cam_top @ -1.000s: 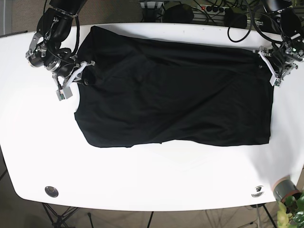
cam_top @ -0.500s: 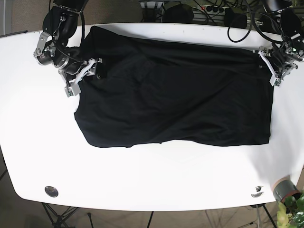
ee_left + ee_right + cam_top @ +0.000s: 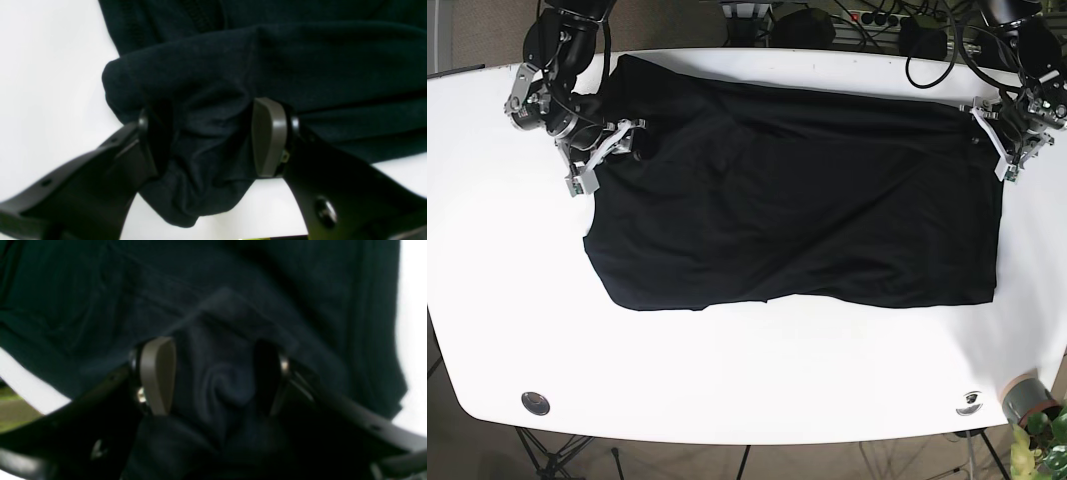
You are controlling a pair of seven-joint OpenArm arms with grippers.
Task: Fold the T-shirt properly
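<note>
The black T-shirt (image 3: 797, 200) lies spread, with wrinkles, across the white table (image 3: 747, 380). My right gripper (image 3: 615, 147) is at the shirt's upper left edge. In the right wrist view, this gripper (image 3: 217, 373) has a twisted bunch of the shirt (image 3: 100, 290) between its pads. My left gripper (image 3: 997, 140) is at the shirt's upper right corner. In the left wrist view, this gripper (image 3: 210, 133) is part open, with a bunched fold of the shirt (image 3: 300, 50) between its pads, over the table.
A grey cylinder (image 3: 1025, 396) and a plant stand at the table's front right corner. Two round metal fittings (image 3: 535, 402) (image 3: 969, 402) sit near the front edge. Cables and a power strip lie behind the back edge.
My right gripper has moved up and to the right, from beside the shirt's left edge onto the cloth. The left arm and the rest of the shirt have not moved.
</note>
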